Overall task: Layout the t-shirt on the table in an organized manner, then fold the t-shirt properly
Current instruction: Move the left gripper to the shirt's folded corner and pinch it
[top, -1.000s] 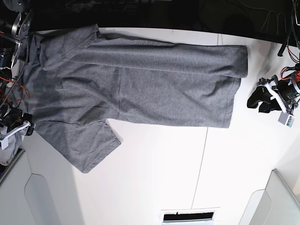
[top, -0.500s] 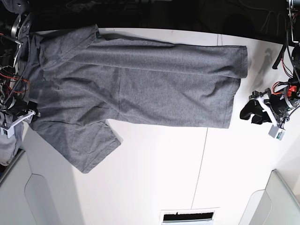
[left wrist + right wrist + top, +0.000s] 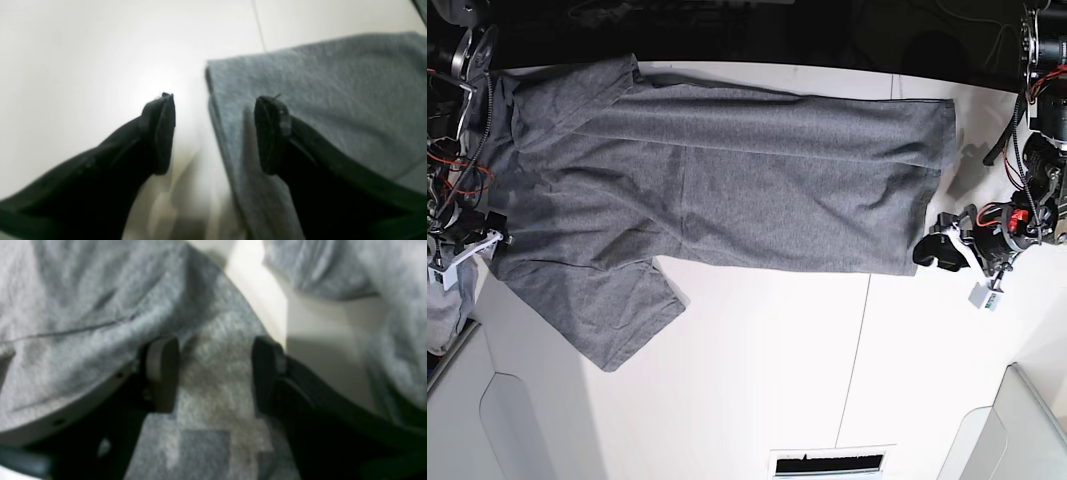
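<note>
The heather-grey t-shirt [image 3: 727, 190] lies spread across the white table [image 3: 767, 370], its far long side folded over and one sleeve [image 3: 617, 310] sticking out toward the front. My left gripper [image 3: 925, 251] is at the shirt's hem corner. In the left wrist view it [image 3: 215, 133] is open and straddles the hem edge [image 3: 213, 100], one finger over bare table, the other over cloth. My right gripper [image 3: 499, 238] sits at the shoulder end. There it [image 3: 215, 373] is open too, with grey fabric [image 3: 213, 400] lying under and between its fingers.
Light grey bins stand at the front left [image 3: 497, 420] and front right [image 3: 1017, 430]. A white slotted piece [image 3: 832, 462] lies at the front edge. A thin dark seam [image 3: 859, 340] crosses the table. Paler cloth [image 3: 442, 300] hangs at the left edge.
My left gripper has moved in from the right to the shirt's hem corner. My right gripper has shifted down a little at the shirt's shoulder edge. The shirt has stayed put.
</note>
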